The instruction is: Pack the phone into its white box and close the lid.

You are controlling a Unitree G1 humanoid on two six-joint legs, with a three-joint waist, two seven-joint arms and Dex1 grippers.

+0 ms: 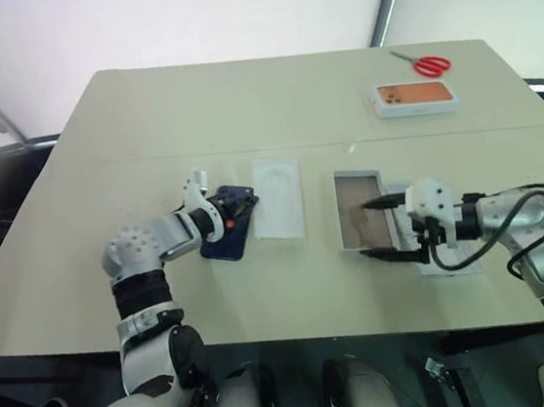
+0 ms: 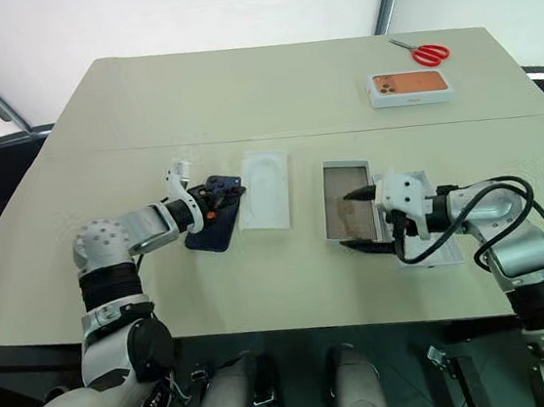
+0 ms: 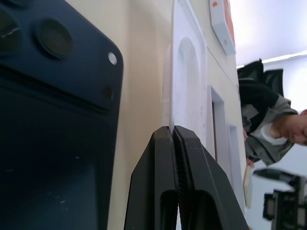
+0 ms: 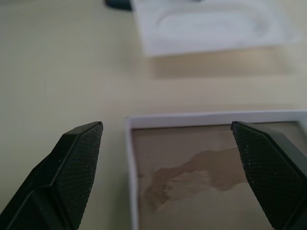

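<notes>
The dark navy phone (image 1: pixel 229 236) lies on the table left of centre, camera bump showing (image 3: pixel 57 52). My left gripper (image 1: pixel 245 205) sits over its far end, shut, pads (image 3: pixel 165 158) pinching the thin edge of the white insert tray; the phone is beside them. The white box (image 1: pixel 355 173) with its tan floor lies right of centre. My right gripper (image 1: pixel 386 228) is open at the box's right side, one finger over the middle of its floor, one at its near corner (image 4: pixel 166 127). The lid (image 1: pixel 456 264) lies mostly hidden under my right wrist.
A thin white insert tray (image 1: pixel 278 198) is held between phone and box, its edge in my left fingertips. A white box with an orange phone picture (image 1: pixel 415 97) and red scissors (image 1: pixel 430 65) lie at the far right. A person (image 3: pixel 271 129) is beyond the table.
</notes>
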